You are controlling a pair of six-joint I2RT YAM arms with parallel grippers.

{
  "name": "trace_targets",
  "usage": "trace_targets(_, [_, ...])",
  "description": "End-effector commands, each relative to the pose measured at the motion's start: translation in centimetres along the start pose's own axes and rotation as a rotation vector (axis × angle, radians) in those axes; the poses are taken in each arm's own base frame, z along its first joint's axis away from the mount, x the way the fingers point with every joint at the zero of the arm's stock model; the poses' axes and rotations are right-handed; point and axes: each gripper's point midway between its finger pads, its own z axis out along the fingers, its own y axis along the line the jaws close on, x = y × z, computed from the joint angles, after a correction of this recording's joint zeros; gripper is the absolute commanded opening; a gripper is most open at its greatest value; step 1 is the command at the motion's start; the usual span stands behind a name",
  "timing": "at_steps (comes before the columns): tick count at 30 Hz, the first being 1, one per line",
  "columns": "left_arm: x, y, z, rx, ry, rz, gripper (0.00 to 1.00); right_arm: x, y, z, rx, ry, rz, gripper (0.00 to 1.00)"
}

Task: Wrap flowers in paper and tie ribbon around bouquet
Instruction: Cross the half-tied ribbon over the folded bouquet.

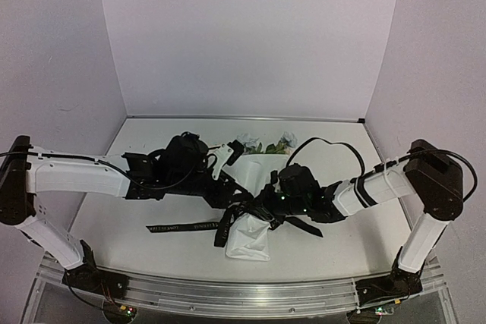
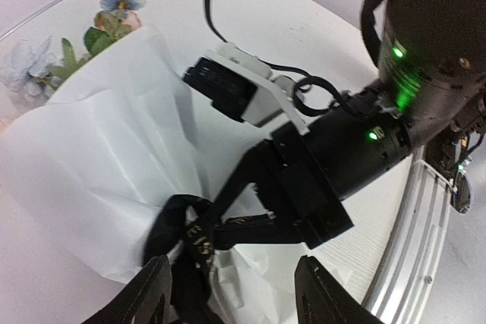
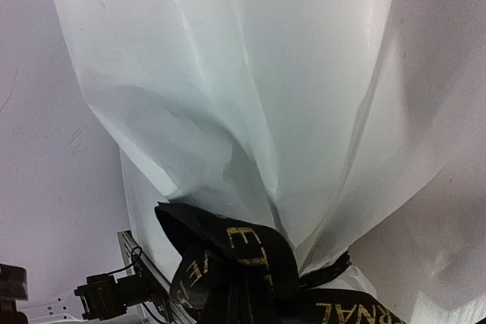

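Bouquet [image 1: 250, 242] in white paper [image 2: 99, 157], laid across middle of bench [image 1: 114, 218], flowers [image 2: 114, 13] toward far wall; ribbon [image 3: 228, 252] looped round narrow neck, pinched by clenched right pincer [image 2: 220, 216], probably to hold the tie taut; left pincer [image 2: 231, 297] released, fingers [image 2: 152, 294] spread over the loop.

White paper [image 3: 250, 73] fills the view, creased, folds gathered to a narrow pinch low down. Black ribbon [image 3: 228, 252] with gold lettering is cinched around that pinch.
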Motion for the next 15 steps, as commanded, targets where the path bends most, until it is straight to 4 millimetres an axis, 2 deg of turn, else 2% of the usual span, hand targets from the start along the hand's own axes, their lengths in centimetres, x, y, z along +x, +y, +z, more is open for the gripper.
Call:
trace_targets(1, [-0.7, 6.3, -0.6, -0.212, -0.003, -0.097, 0.47, -0.7, 0.5, 0.4, -0.021, -0.022, 0.009, 0.0])
trace_targets(3, [1.2, 9.1, 0.3, -0.288, 0.077, -0.148, 0.39, -0.6, 0.6, 0.4, -0.024, -0.02, 0.01, 0.0])
trace_targets(5, [2.6, 9.8, 1.3, -0.296, 0.131, -0.163, 0.34, -0.6, 0.8, 0.4, -0.028, -0.018, 0.009, 0.0])
trace_targets(12, [4.6, 9.2, 3.2, -0.241, 0.197, -0.191, 0.17, -0.7, 1.5, 0.2, -0.046, -0.015, 0.001, 0.0])
trace_targets(15, [5.2, 8.2, 3.7, -0.189, 0.219, -0.198, 0.13, -0.6, 1.7, 0.1, -0.05, -0.011, 0.0, 0.0])
